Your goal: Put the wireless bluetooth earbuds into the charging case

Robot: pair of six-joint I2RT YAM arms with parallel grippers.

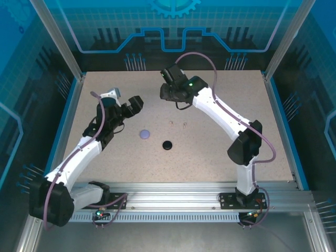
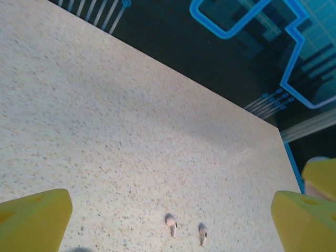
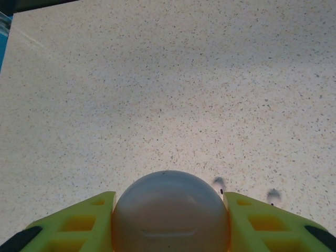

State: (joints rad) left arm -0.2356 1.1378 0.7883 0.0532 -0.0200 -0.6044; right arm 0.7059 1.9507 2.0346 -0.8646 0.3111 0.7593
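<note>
The first earbud (image 1: 171,124) and the second earbud (image 1: 185,125), a pale pinkish pair, lie loose and side by side on the speckled table (image 1: 236,94), just beyond the black case (image 1: 167,144) toward the far edge and apart from each other. Neither is in a case, so no insertion looks done for this pair. The lavender case (image 1: 144,134) sits near the black case on its left, and both appear closed. The step in hand seems to be bringing the matching case to the pair. The right gripper (image 3: 170,195) hangs beyond the black case, on the far side of the earbuds, and its wrist view shows both earbuds on the table just past its load. Its yellow fingers (image 3: 79,223) stand partly closed, one pressed on each side of a pale round case (image 3: 170,223). The case is held off the table with its domed lid seemingly shut along a faint seam. The left gripper (image 2: 170,202) hovers beyond and to the left of the black case, its jaws spread wide, holding and touching nothing, with the two earbuds low in its view. The next move likely calls for setting the pale case down near the earbuds and getting its lid open. Then a very fine pinch is needed on one tiny stemmed bud, which could easily skid on the table.
</note>
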